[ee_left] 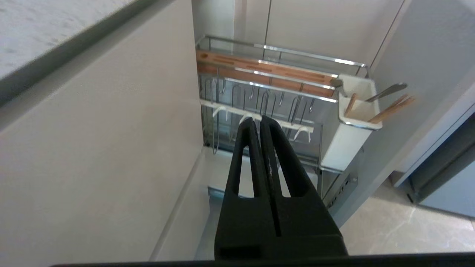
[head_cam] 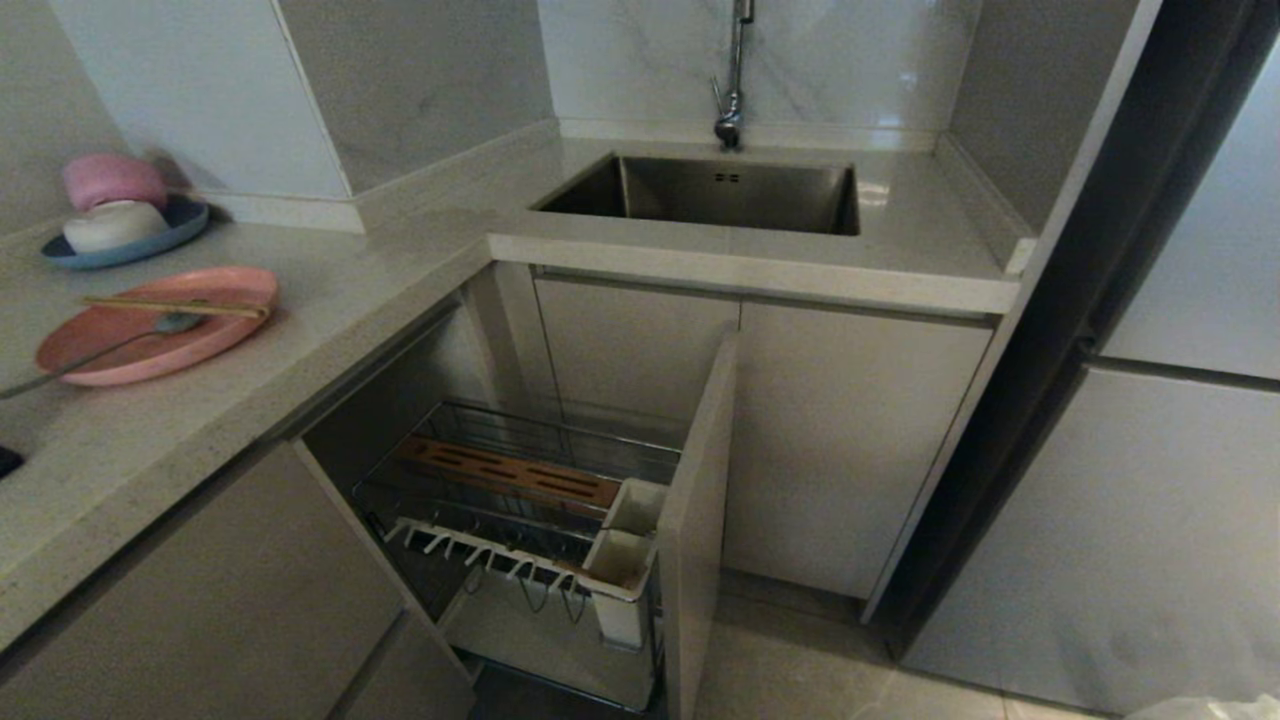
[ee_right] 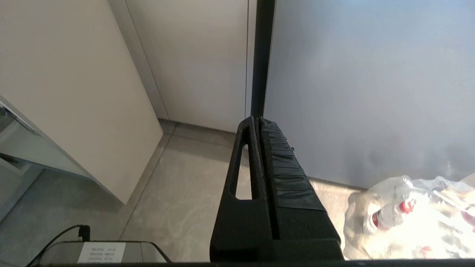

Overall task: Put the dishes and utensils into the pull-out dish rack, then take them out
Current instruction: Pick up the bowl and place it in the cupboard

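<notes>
A salmon-pink plate (head_cam: pixel 150 335) lies on the counter at the left, with wooden chopsticks (head_cam: pixel 175 306) across it and a grey spoon (head_cam: pixel 100 352) resting on its rim. The dish rack (head_cam: pixel 520 500) stands pulled out below the counter corner, showing its wooden strip (head_cam: pixel 505 472) and white cups (head_cam: pixel 622 555). In the left wrist view the rack (ee_left: pixel 274 89) is ahead, and its white cup (ee_left: pixel 358 111) holds wooden sticks (ee_left: pixel 391 107) and a grey metal handle (ee_left: pixel 386 91). My left gripper (ee_left: pixel 258 120) is shut and empty, short of the rack. My right gripper (ee_right: pixel 256 120) is shut and empty above the floor.
A blue plate (head_cam: pixel 170 235) with a pink bowl (head_cam: pixel 113 180) and a white bowl (head_cam: pixel 113 225) sits at the back left. The sink (head_cam: pixel 710 195) and faucet (head_cam: pixel 730 110) are behind the rack. A tall grey appliance (head_cam: pixel 1150 450) is on the right; a plastic bag (ee_right: pixel 412 218) lies on the floor.
</notes>
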